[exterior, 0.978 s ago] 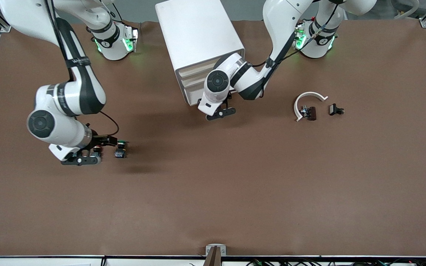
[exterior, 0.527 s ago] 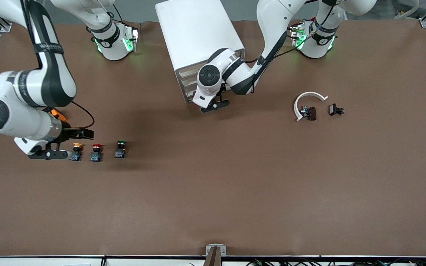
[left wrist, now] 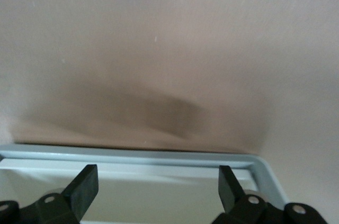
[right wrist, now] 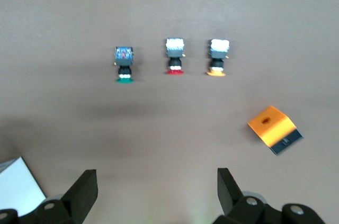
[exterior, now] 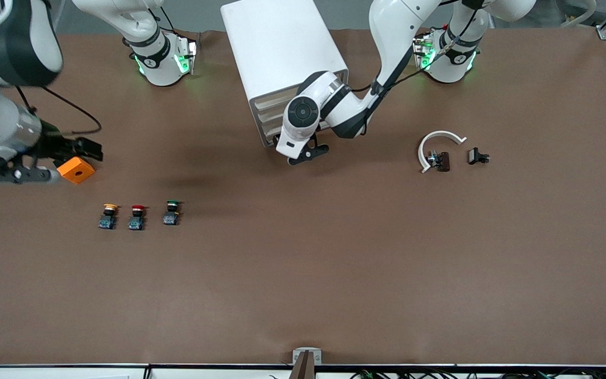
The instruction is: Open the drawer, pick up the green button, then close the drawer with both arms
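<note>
Before the cabinet, left end effector gapes empty; right end effector likewise wide.

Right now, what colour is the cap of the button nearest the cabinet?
Green; the button shows its cap best in the right wrist view.

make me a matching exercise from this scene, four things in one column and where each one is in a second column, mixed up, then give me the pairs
Things:
1. green button
2. yellow button
3. orange block
4. white curved piece

Places:
A. toward the left arm's end of the table
B. beside the right gripper
C. end of the button row nearest the cabinet
D. end of the button row toward the right arm's end of the table

Pairs: 1-C, 2-D, 3-B, 4-A
</note>
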Tool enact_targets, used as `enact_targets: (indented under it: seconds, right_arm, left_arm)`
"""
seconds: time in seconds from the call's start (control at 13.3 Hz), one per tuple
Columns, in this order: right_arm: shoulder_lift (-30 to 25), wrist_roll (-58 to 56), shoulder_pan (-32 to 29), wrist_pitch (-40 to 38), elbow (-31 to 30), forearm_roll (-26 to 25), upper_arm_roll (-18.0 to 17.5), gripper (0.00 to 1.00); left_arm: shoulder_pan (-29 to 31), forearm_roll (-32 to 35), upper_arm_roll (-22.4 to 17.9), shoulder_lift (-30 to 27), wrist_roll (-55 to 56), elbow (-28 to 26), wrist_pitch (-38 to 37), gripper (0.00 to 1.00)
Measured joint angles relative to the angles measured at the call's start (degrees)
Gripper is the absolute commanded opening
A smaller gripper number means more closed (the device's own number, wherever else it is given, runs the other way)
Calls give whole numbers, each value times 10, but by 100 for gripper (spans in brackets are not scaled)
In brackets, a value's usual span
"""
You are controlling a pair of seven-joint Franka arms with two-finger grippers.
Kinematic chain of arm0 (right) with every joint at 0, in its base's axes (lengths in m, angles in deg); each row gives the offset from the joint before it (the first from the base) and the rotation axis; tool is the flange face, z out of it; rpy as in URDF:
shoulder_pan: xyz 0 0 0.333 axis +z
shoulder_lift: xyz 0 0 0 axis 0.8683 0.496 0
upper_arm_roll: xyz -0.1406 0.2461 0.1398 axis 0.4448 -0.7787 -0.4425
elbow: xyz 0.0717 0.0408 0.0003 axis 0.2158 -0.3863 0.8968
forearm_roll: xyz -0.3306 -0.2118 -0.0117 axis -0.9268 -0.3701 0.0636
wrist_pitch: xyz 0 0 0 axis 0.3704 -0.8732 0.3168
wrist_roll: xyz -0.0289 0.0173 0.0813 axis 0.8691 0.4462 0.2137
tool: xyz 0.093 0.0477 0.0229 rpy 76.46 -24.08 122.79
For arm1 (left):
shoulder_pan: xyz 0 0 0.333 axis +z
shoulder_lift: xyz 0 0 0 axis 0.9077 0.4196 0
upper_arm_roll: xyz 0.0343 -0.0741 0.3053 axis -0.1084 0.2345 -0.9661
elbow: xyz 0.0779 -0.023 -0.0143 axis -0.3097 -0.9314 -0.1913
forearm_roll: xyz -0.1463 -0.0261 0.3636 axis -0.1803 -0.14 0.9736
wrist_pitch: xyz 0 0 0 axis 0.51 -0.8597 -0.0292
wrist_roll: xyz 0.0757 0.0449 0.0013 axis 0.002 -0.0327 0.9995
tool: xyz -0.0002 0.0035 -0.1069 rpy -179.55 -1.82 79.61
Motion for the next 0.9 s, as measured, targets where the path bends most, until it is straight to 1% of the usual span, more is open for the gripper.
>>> enact_targets:
  seconds: [0.15, 0.23, 0.53, 0.68, 0.9]
  right_arm:
    - [-34, 0, -1, -39, 16, -5, 0, 100]
    - [-39, 0, -2, -55, 31, -6, 0, 100]
    - [-38, -8, -8, -106, 100, -6, 0, 100]
    - [-36, -9, -8, -112, 132, -6, 0, 100]
    - [-17, -9, -8, -112, 156, -6, 0, 100]
  left_arm:
    - [5, -8, 1, 0, 0, 2, -1, 100]
    - [3, -14, 4, 1, 0, 1, -1, 100]
    - [-4, -43, 13, 10, 0, 0, -3, 100]
    - [-3, -51, 13, 12, 0, 0, -12, 100]
    - [-2, -51, 14, 12, 0, 2, -15, 100]
